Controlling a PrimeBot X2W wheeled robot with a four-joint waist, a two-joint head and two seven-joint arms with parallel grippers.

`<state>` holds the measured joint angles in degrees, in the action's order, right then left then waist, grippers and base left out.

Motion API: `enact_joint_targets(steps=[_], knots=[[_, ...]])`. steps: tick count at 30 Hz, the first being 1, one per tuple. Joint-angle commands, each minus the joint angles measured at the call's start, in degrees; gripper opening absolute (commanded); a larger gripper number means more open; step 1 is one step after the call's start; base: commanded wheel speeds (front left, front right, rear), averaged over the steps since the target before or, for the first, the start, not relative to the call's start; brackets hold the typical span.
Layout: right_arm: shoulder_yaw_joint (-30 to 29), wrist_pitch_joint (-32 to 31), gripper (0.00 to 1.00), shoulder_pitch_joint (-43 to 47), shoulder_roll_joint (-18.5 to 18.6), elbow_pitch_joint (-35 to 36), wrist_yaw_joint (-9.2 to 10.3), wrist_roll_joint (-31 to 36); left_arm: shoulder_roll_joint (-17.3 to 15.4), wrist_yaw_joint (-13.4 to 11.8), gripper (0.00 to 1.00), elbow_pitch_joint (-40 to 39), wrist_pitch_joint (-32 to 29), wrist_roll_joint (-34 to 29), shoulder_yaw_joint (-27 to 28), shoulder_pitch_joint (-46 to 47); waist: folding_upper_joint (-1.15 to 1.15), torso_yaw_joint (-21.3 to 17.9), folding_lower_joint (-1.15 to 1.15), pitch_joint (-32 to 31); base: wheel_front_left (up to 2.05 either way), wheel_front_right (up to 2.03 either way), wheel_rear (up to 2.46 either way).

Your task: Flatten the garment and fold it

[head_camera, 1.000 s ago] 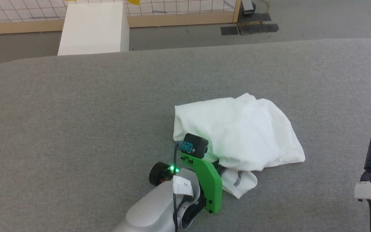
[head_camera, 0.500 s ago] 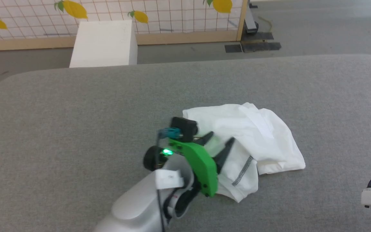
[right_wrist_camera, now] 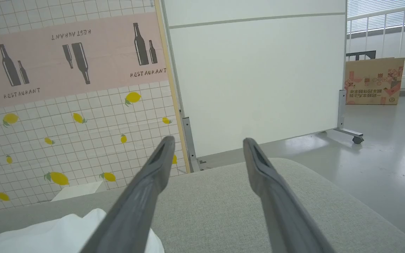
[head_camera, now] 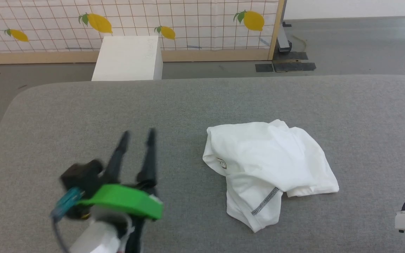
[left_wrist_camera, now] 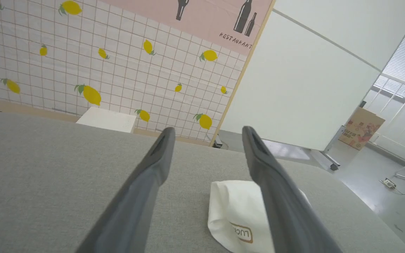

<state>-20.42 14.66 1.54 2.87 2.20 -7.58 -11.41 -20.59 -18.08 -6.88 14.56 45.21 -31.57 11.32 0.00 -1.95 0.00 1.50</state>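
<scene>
I see the white T-shirt [head_camera: 269,165] lying in a crumpled, partly folded heap on the grey fabric surface [head_camera: 83,116], a little right of centre. Its tan-outlined logo patch [head_camera: 222,163] faces up near the left edge of the heap, and a grey zigzag seam [head_camera: 265,201] runs across the flap nearest me. My left gripper [head_camera: 138,132] hovers over bare surface to the left of the shirt, well apart from it, released and empty. My right gripper [right_wrist_camera: 208,140] sits at the lower right, off the shirt's right side, fingers spread with nothing between them. Beyond the far edge of the surface, a rigid white box [head_camera: 127,58] stands on the floor in front of a lemon-print partition [head_camera: 188,21].
</scene>
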Motion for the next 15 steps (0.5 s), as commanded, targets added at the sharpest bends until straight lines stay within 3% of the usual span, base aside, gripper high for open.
enact_joint_targets(steps=[1, 7, 11, 15], knots=[[0.0, 0.3, 1.0, 0.9, 0.0, 0.4, 0.09, 0.0, 0.1, -0.1, 1.0, -1.6, 0.4, -2.1, 3.1, -3.2, 0.0, 0.1, 0.0, -0.1, 0.0, 0.0, 0.0], [-0.4, 0.3, 1.0, 2.6, 0.0, 0.4, 0.09, 0.2, 3.0, 1.9, 1.0, -6.4, 0.4, -17.0, 13.7, -14.6, 0.0, 0.5, 0.0, -0.5, 0.0, 0.0, 0.0], [0.1, 0.3, 1.0, 3.9, 0.0, -0.6, 0.09, -0.2, 4.3, 3.1, 1.0, -3.8, 0.4, -25.1, 15.5, -19.7, 0.0, 0.9, 0.0, -0.7, 0.0, 0.0, 0.0], [0.3, 0.3, 1.0, 4.7, 0.0, -1.3, 0.09, -0.8, 7.4, 4.6, 1.0, -1.8, 0.4, -27.2, 16.8, -21.2, 0.0, 1.7, 0.0, -0.8, 0.0, 0.0, 0.0]])
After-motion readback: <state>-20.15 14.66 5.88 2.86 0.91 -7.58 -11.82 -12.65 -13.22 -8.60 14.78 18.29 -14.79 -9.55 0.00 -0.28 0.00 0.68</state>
